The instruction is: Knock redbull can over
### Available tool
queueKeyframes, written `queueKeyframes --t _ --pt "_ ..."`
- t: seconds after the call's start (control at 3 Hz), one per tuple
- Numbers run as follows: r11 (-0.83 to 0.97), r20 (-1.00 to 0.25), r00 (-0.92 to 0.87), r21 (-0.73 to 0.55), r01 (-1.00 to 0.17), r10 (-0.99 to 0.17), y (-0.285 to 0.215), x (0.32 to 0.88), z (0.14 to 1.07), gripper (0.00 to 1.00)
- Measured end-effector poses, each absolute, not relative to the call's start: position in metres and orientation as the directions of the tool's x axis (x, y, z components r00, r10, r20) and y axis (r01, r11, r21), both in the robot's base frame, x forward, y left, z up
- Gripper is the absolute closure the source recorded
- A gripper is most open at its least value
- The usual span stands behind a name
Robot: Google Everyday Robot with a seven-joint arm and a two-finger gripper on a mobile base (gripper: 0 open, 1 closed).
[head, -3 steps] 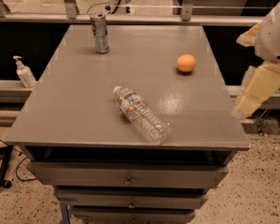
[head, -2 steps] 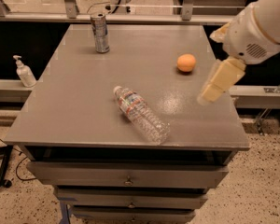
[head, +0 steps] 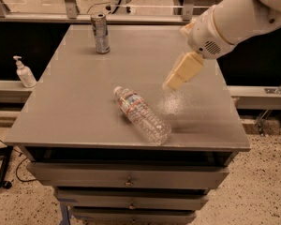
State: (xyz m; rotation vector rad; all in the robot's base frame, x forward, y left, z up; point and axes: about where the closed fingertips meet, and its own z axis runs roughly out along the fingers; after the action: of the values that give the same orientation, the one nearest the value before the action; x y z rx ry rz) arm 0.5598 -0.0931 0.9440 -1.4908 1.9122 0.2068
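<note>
The redbull can point(head: 100, 33) stands upright near the far left corner of the grey table point(head: 70, 97). It is slim, silver and blue. My gripper point(head: 177, 78) hangs over the right half of the table on a white arm point(head: 229, 18) that reaches in from the upper right. The gripper is well to the right of the can and nearer the front, not touching it.
A clear plastic water bottle point(head: 141, 115) with a red-and-white label lies on its side near the front middle of the table. A white soap dispenser point(head: 23, 72) stands on a ledge left of the table. Drawers sit under the tabletop.
My arm has swung left and inward over the table, from beyond its right edge. It now covers the orange ball seen earlier. The can and bottle have not moved.
</note>
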Motion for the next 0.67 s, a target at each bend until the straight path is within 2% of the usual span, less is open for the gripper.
queueKeyframes --t 0.33,0.67 --pt "0.35 -0.641 -0.086 -0.297 -0.888 -0.763 -0.081 0.575 0.935 0.0" --pt "0.396 -0.724 -0.048 -0.319 -0.861 -0.688 -0.054 0.621 0.922 0.0"
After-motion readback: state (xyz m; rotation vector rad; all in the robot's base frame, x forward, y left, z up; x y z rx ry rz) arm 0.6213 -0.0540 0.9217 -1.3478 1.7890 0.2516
